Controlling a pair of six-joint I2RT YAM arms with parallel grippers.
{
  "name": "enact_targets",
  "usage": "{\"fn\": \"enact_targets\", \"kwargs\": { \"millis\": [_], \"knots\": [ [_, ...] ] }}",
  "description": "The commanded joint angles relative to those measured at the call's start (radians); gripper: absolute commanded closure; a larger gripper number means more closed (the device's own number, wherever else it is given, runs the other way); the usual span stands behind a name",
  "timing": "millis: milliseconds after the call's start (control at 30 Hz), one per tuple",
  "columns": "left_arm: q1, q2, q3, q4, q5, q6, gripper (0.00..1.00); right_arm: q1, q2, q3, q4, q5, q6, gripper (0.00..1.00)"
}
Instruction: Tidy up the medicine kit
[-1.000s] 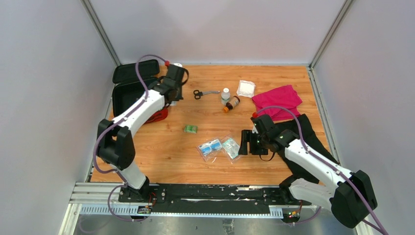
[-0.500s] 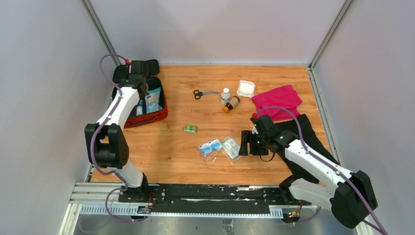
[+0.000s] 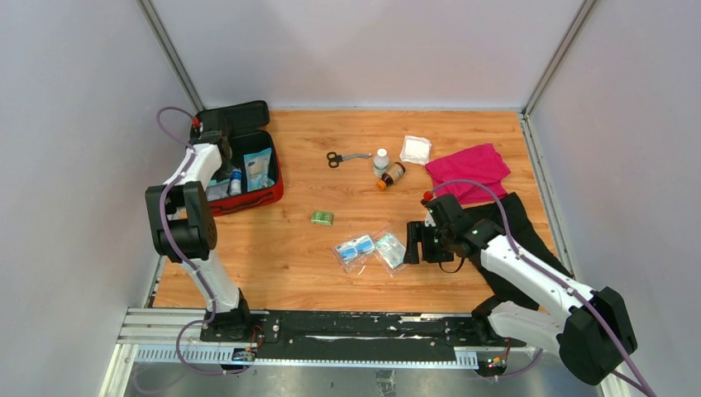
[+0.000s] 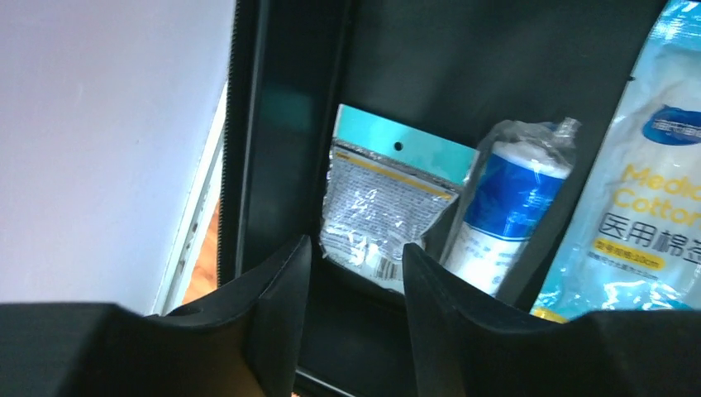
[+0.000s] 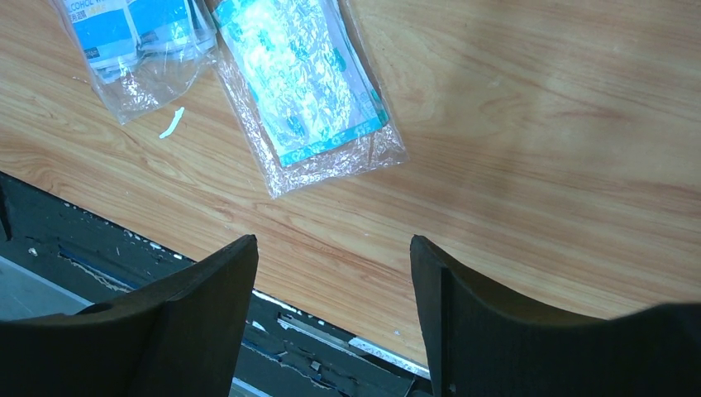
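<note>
Since a second ago the left gripper (image 4: 351, 248) has swung over the open medicine kit (image 3: 256, 197), far left, jaws parted and empty above a foil sachet (image 4: 380, 215): a delivery looks done. The right gripper (image 5: 331, 248), open too, hovers by a teal pouch (image 5: 298, 91).

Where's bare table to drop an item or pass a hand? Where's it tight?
Biggest free patch: near-left table, bordered by the red kit, green packet, clear packets and the near edge. Also a lane between kit and scissors. Crowded: scissors, bottles, gauze pad, pink cloth at the back; packets lie just ahead of the right pincer, black cloth beneath that arm.
</note>
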Motion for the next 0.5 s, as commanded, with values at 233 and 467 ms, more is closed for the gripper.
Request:
{"fn": "enact_targets", "kwargs": {
  "millis": [233,467],
  "knots": [
    [-0.082,-0.225,-0.018,-0.010,0.234,-0.065,0.30,0.008,-0.007,0.012,-0.005,-0.002,-0.009,0.27],
    [-0.323,-0.388,-0.170,0.036,0.352,-0.122,0.16,0.008,0.009,0.025,-0.001,0.005,0.004,0.24]
  ]
}}
